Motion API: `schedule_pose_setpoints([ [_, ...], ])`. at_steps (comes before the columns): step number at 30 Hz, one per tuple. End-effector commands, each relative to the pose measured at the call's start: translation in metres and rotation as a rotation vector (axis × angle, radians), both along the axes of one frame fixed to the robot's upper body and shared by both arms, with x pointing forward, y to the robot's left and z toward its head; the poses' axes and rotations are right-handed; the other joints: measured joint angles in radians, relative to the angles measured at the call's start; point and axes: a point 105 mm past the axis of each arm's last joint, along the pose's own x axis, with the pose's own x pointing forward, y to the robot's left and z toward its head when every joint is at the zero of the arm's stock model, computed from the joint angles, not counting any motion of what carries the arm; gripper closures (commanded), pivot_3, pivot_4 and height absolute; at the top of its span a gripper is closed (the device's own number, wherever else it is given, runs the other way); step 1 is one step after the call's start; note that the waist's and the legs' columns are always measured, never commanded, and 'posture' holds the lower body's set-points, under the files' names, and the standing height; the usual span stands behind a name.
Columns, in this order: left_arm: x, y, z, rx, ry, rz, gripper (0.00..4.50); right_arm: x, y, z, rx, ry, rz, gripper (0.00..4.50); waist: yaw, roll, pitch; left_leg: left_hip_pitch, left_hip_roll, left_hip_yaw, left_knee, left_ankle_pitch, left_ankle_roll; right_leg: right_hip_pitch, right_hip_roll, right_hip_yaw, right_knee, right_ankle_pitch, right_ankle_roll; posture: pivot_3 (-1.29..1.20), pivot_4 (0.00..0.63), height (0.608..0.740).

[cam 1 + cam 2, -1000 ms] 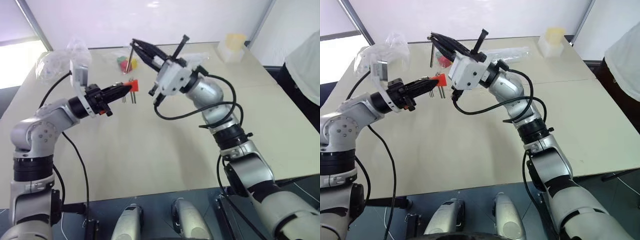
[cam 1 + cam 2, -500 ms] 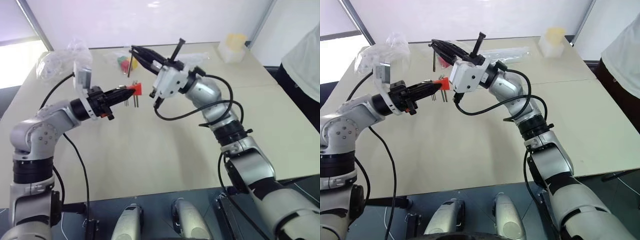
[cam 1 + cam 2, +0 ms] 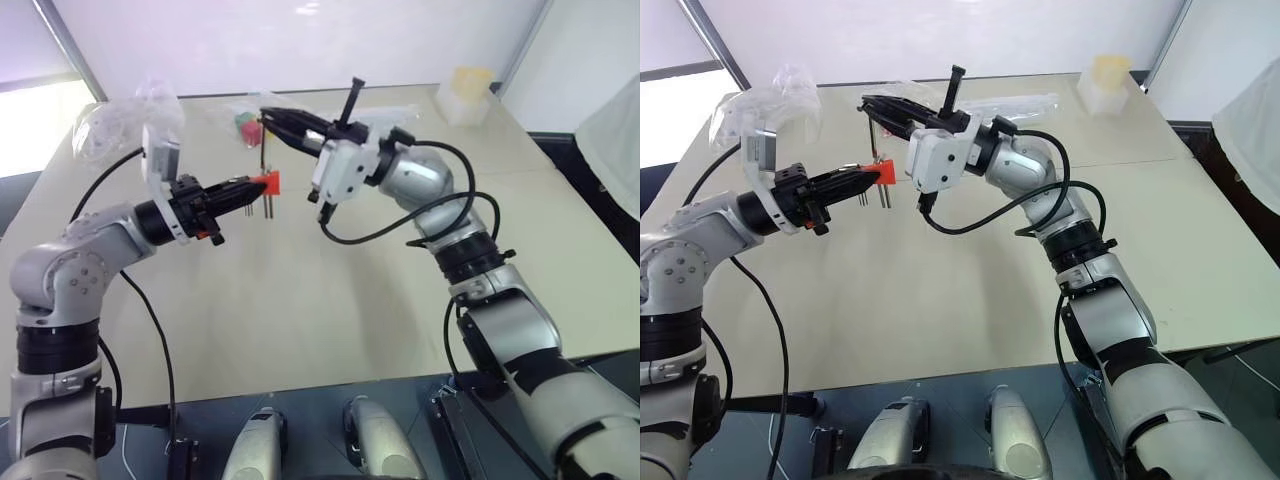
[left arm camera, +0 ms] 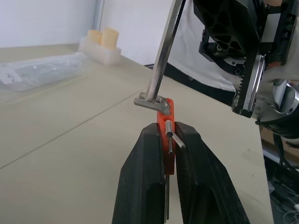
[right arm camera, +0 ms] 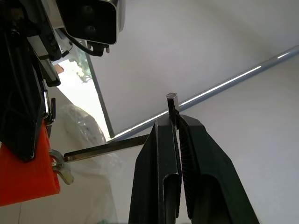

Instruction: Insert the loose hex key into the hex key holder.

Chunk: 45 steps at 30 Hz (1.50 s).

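Left eye view: plastic bags [image 3: 120, 120], coloured cubes [image 3: 245, 128] behind on counter [image 3: 330, 300]. Left pincer [image 3: 252, 188] clamps hex key holder [image 3: 268, 181]; right pincer [image 3: 270, 116] clamps loose hex key [image 4: 163, 51], tip touching holder.

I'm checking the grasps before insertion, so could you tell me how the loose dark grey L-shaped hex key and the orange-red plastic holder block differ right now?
The loose hex key is a thin bare grey metal rod; the holder is a stubby orange-red block with keys hanging below it. The key is pinched in the right gripper, the holder in the left gripper. Both are held above the table, meeting at the holder's top.
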Motion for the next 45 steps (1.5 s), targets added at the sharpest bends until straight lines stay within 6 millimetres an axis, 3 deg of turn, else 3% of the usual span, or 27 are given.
schedule_pose_setpoints([
  [1, -0.005, 0.003, 0.015, 0.002, -0.070, 0.007, 4.50, -0.006, -0.001, 0.016, 0.018, -0.049, 0.019, 4.47, 0.000, 0.000, 0.000, 0.000, 0.000, 0.000, 0.000, 0.000, 0.000, 0.000, 0.000, 0.000, 0.000, 0.000, 0.000, 0.00, 0.150, 0.740],
  [14, -0.006, 0.006, 0.015, 0.003, -0.068, 0.017, 4.50, 0.000, -0.009, 0.017, -0.010, -0.078, -0.014, 4.47, 0.005, 0.000, 0.000, 0.000, 0.000, 0.000, 0.000, 0.000, 0.000, 0.000, 0.000, 0.000, 0.000, 0.000, 0.000, 0.00, 0.150, 0.740],
  [45, -0.003, 0.013, 0.014, -0.001, -0.076, 0.048, 4.50, -0.007, -0.006, 0.016, -0.040, -0.068, 0.022, 4.47, 0.019, 0.000, 0.000, 0.000, 0.000, 0.000, 0.000, 0.000, 0.000, 0.000, 0.000, 0.000, 0.000, 0.000, 0.000, 0.00, 0.150, 0.740],
])
